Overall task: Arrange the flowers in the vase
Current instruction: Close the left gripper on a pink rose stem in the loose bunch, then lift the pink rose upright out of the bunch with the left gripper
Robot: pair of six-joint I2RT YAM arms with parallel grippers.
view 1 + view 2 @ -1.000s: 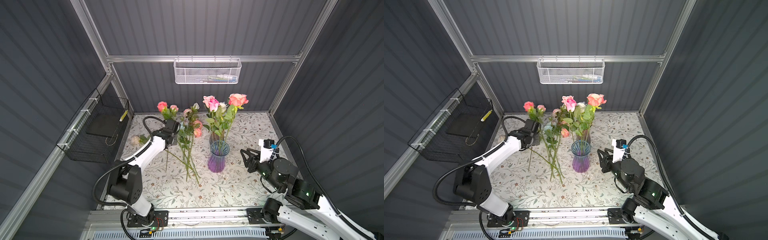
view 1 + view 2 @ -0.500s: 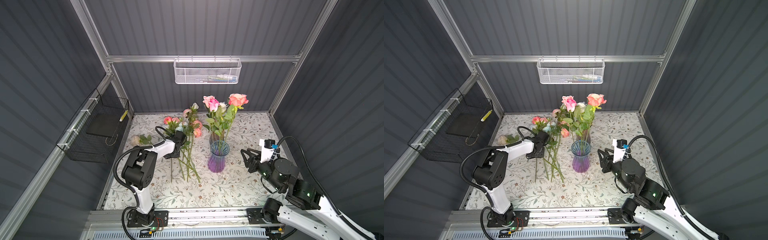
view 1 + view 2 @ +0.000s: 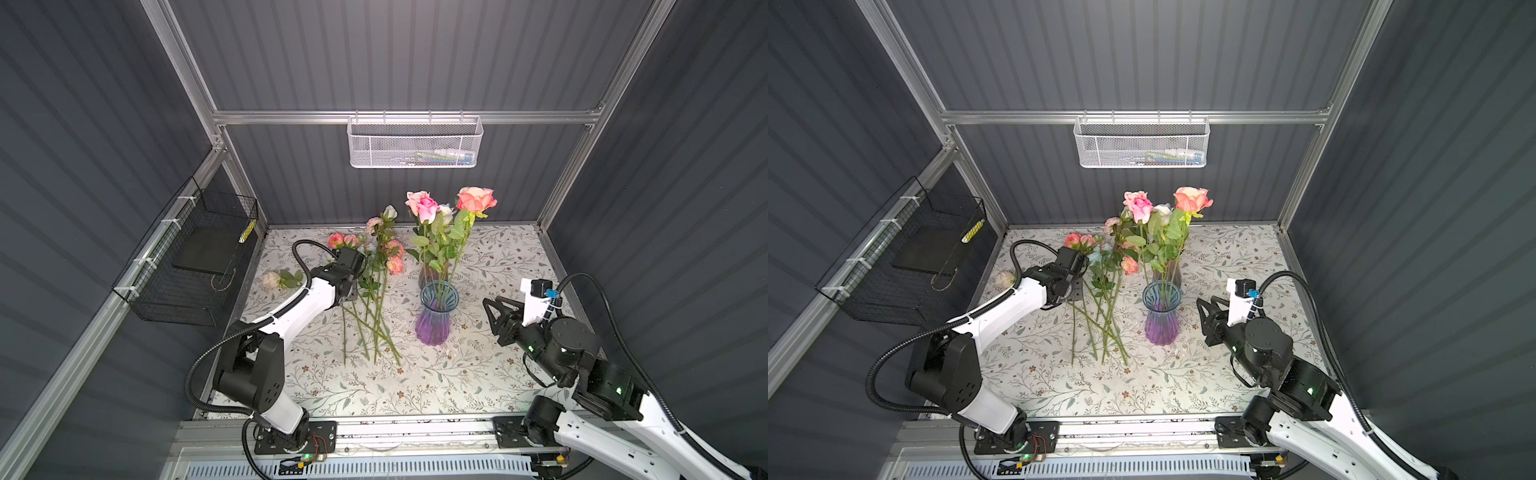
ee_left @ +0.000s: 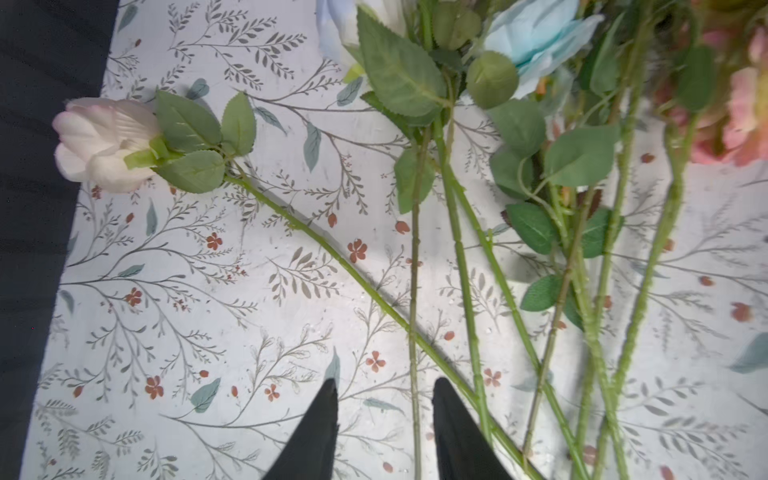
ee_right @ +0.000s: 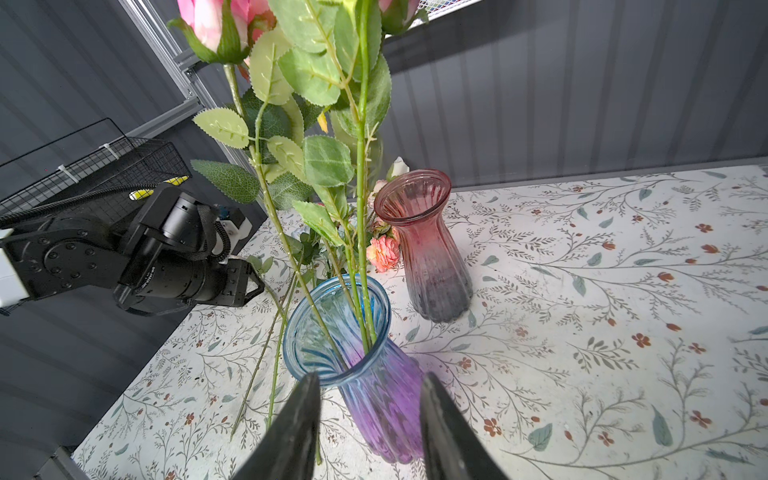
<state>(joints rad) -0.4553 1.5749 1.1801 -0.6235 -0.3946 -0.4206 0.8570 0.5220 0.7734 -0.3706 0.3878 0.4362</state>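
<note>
On the patterned tabletop [image 3: 478,374], left of centre in both top views, most of the flowers [image 3: 372,316] lie loose in a fan. Their blooms point toward the back wall and their cut ends toward the front rail, so the long axes run roughly front to back and cross near the ends. One pale rose [image 4: 104,143] lies apart, its bloom near the tabletop's left edge and its stem slanting in under the others. A few roses [image 3: 442,224] already stand in the blue-and-purple vase [image 3: 434,322], just right of the fan. A pink vase [image 5: 424,245] close behind it looks empty.

The left hand [image 4: 384,415] hangs low over the upper part of the fan with its fingers [image 4: 324,424] parted. A thin stem [image 4: 413,291] on the table below shows through the gap, and neither finger appears to touch it, so nothing is gripped. The right hand [image 3: 492,309] sits on the far side of the vase from the fan, also parted and empty, facing the vase's body but apart from it.

The next pick likely turns on that line-up. The stem lies below the left fingers, so the hand must go down before closing. The left arm is much the nearer, since the right would have to reach past the vase. The stem must then swing from flat to upright, cut end down, and travel right to the vase mouth.
</note>
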